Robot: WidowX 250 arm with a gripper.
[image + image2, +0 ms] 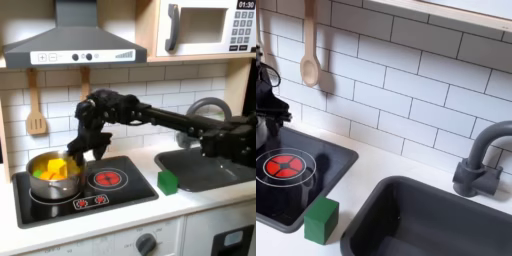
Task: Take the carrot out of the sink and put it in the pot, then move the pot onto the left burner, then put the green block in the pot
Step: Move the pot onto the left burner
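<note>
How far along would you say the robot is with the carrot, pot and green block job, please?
Done, apparently: the pot sits on the burner at the first exterior view's left, with orange and yellow pieces inside, probably including the carrot. In hand: the gripper hovers by the pot's rim; its fingers are opening. Left: the green block sits on the counter between stovetop and sink.

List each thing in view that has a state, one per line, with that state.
pot: on the burner at the first exterior view's left, holding orange and yellow pieces.
carrot: in the pot.
green block: on the counter between stovetop and sink, outside the pot.
sink: nothing visible inside.
gripper: above the pot's rim; the fingers are opening.
wooden spoon: hanging on the tiled wall.
</note>
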